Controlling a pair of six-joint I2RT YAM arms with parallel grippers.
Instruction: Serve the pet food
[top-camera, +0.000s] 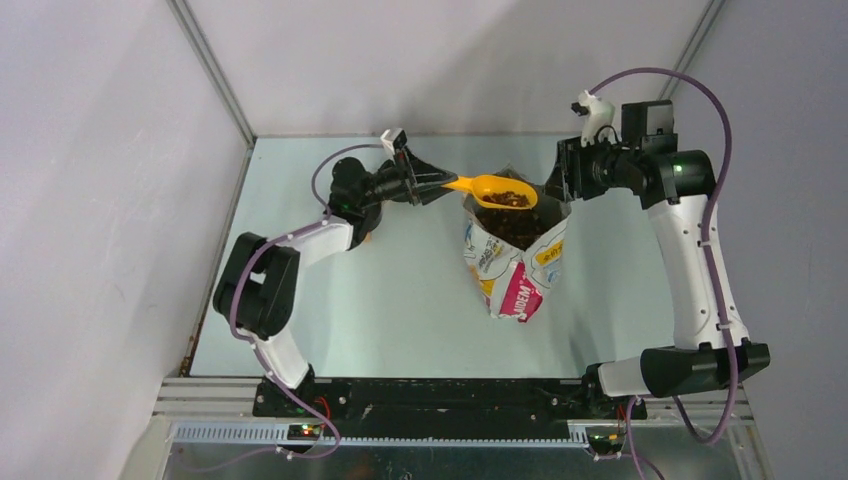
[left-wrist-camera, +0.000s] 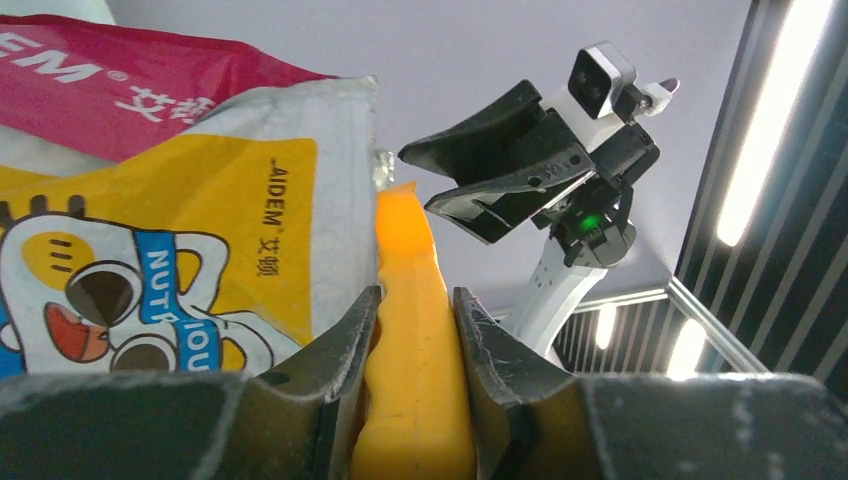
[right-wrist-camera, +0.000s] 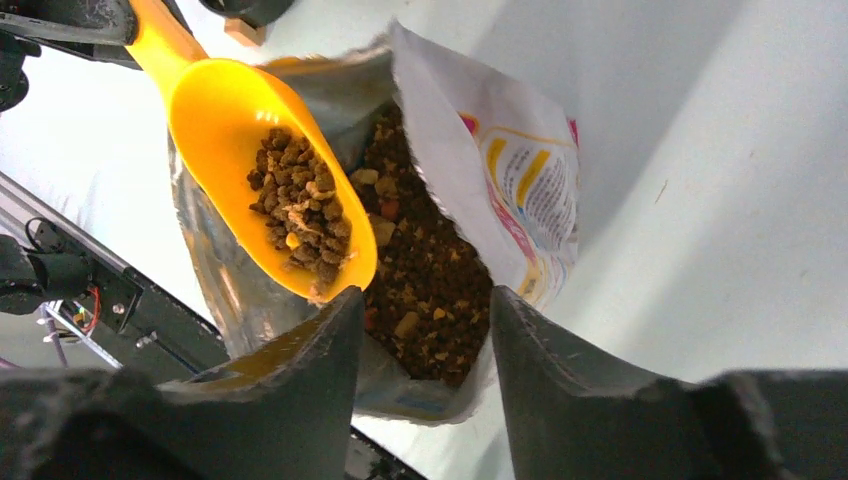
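Orange scoop (top-camera: 495, 188) of pet food (right-wrist-camera: 300, 205) pinched in left jaws above bag (top-camera: 515, 270); right jaws spread. Risk: unsupported bag topples, spilling.

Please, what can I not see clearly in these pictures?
Left wrist view: small brown kibble pellets hidden behind the printed cartoon-cat bag and the handle of the orange plastic scoop.
Right wrist view: scoop handle's end cut off by the top edge.
Top view: hold of the left gripper too small to judge.
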